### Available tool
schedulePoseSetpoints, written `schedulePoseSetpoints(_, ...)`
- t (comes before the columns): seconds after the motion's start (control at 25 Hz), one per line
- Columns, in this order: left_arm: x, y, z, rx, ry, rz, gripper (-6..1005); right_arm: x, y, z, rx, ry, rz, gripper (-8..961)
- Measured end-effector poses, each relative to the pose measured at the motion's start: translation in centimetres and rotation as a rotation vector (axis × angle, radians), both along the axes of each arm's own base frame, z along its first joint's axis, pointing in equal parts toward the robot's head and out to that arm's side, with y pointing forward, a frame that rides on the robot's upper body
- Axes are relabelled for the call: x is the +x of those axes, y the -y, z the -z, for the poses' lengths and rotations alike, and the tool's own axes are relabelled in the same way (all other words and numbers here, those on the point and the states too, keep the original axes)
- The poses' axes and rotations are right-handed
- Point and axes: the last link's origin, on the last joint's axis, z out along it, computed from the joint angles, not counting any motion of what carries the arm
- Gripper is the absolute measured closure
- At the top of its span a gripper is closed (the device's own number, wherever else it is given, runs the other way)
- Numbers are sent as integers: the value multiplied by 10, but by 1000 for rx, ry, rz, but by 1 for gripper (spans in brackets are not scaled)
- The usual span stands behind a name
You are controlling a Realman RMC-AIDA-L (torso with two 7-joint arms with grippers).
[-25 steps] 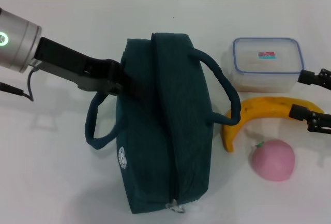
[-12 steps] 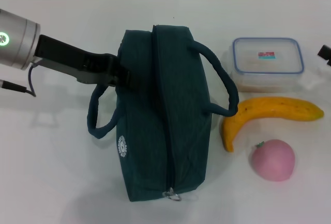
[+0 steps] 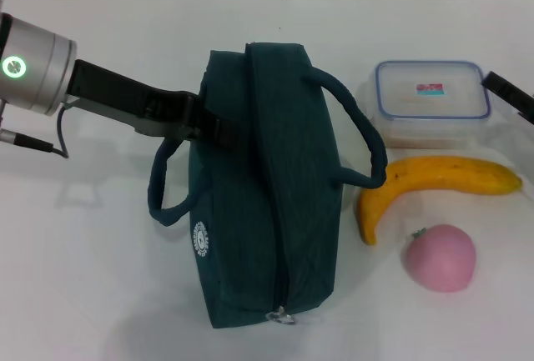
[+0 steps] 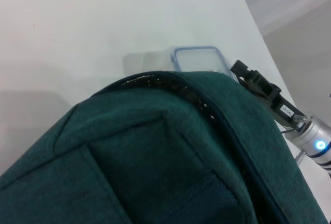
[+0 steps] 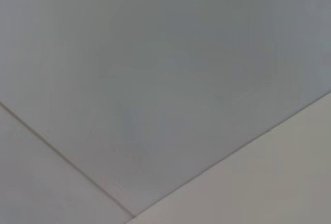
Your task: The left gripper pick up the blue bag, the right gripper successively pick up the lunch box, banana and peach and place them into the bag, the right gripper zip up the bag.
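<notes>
At table (image 3: 100, 294) centre: bag (image 3: 267, 203) lying long side near-far, zip open, ring pull (image 3: 281, 318) at near end, just inside near edge of view. Left gripper (image 3: 219, 132) pinching bag's far-left side. Round white logo patch (image 3: 199, 240) on left face, writing unreadable. Right of bag: lunch box (image 3: 431, 102) far, red-and-blue label (image 3: 430, 89) unreadable; banana (image 3: 430, 184) touching handle (image 3: 355, 140); peach (image 3: 440, 257) nearest. Right gripper (image 3: 507, 94) at right edge by lunch box, finger state cannot tell. Open tabletop left and far.

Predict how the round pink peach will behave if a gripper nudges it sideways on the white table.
The round pink peach would probably roll, since nothing braces it; the yellow banana lies apart. Its smooth curved skin may slip between fingers.
</notes>
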Motion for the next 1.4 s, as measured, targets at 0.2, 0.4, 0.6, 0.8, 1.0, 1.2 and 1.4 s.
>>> schedulePoseSetpoints(0.2,0,0,1,0,2,10,952,-11,-4,9,-27,-19,-22,182)
schedulePoseSetpoints(0.4,-1,1,1,3,2,14,952,-14,-4,11,-35,-27,-32,186)
schedulePoseSetpoints(0.6,-3,1,0,7,0,12,952,-15,-3,13,-43,-30,-37,191)
schedulePoseSetpoints(0.8,-3,1,0,6,-2,11,952,-13,2,10,-24,-62,-35,402)
schedulePoseSetpoints(1.0,-4,1,0,6,-2,10,952,-8,8,1,22,-99,-27,520)
schedulePoseSetpoints(1.2,-4,1,0,7,-2,10,952,-5,9,-1,34,-103,-20,638)
schedulePoseSetpoints(1.4,-4,1,0,7,-1,10,952,-6,7,-1,24,-91,-26,690)
